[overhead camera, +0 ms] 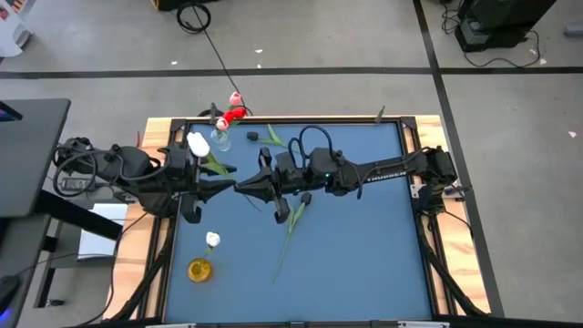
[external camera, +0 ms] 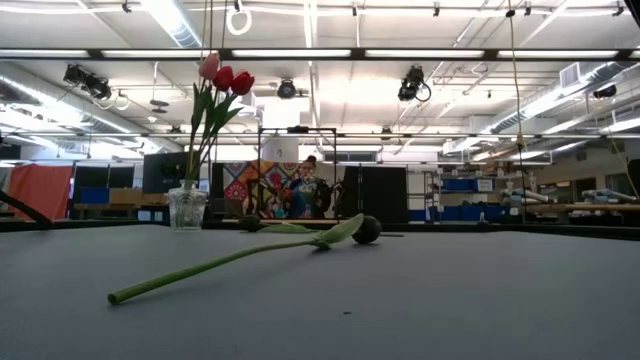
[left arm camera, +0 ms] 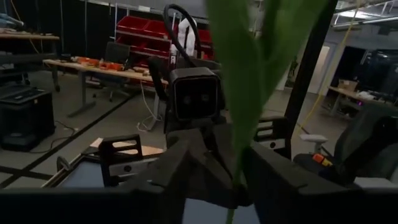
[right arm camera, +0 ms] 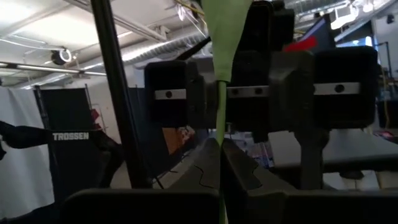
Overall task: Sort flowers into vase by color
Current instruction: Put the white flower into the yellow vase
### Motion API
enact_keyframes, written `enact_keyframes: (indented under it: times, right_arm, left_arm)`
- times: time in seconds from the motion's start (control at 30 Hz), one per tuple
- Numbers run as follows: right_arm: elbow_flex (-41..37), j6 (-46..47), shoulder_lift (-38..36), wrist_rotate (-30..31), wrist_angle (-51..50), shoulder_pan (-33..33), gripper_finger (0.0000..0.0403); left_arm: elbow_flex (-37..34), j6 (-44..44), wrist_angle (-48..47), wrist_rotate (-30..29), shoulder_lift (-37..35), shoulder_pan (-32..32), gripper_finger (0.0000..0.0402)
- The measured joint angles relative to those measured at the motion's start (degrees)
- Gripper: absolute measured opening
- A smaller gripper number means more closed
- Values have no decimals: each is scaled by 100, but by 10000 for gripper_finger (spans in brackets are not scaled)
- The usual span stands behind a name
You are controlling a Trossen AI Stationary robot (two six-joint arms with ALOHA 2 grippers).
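While our right gripper (right arm camera: 219, 149) is clenched on the green stem of a white tulip (overhead camera: 198, 144) mid-table, our left gripper (overhead camera: 228, 185) faces it with fingers parted around that stem, a dark tulip (external camera: 366, 230) lies flat, and beyond 3 red-pink tulips (external camera: 225, 78) stand in a glass vase (external camera: 186, 208).

Green stem (right arm camera: 219, 118) runs out of frame top and bottom in the right wrist view, its head unseen; leaf (left arm camera: 249, 81) blurs across the left wrist view, with the left tool (left arm camera: 214, 180) tips in sight.
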Motion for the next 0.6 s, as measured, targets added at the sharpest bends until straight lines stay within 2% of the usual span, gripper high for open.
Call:
enact_keyframes:
  times: [0.23,0.37,0.53,0.6]
  right_arm:
    - [2,-3,0,41,-203,-39,7]
    - [5,232,-2,111,-521,-108,13]
    - [13,946,-3,638,-1269,-172,49]
    - [-2,1241,-1,1029,-1794,-173,64]
  left_arm:
    - [-3,111,24,80,-94,0,80]
    - [-5,436,-147,180,-163,6,19]
    - [-5,550,-1054,190,-371,-4,13]
    - [-3,409,-1580,219,-530,-68,13]
